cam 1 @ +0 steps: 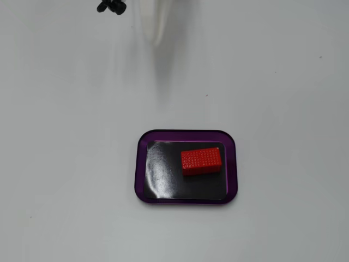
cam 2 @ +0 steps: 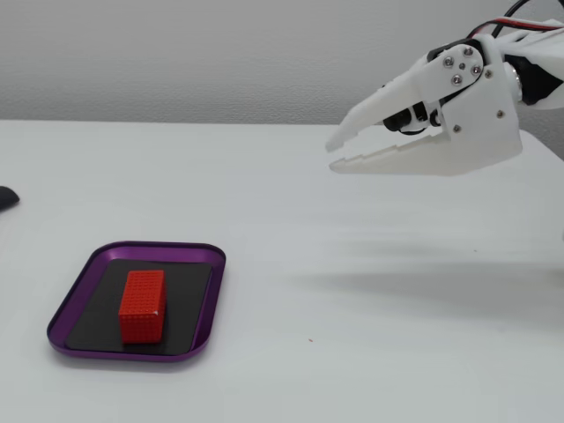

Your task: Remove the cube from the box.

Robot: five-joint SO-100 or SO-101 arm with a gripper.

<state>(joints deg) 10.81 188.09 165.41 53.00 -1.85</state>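
The cube [cam 1: 201, 161] is a small red gridded block lying in the right half of the box [cam 1: 140, 169], a shallow purple-rimmed tray with a glossy black floor. In the other fixed view the cube [cam 2: 143, 305] sits in the box [cam 2: 217, 295] at the lower left. My white gripper [cam 2: 333, 156] hangs in the air at the upper right, far from the box and well above the table. Its jaws are a narrow gap apart and hold nothing. In the view from above, the gripper [cam 1: 157, 38] is only a blurred white shape at the top edge.
The table is plain white. A small black object [cam 1: 112, 6] lies at the top left edge in the view from above; a dark object [cam 2: 5, 197] shows at the left edge of the side view.
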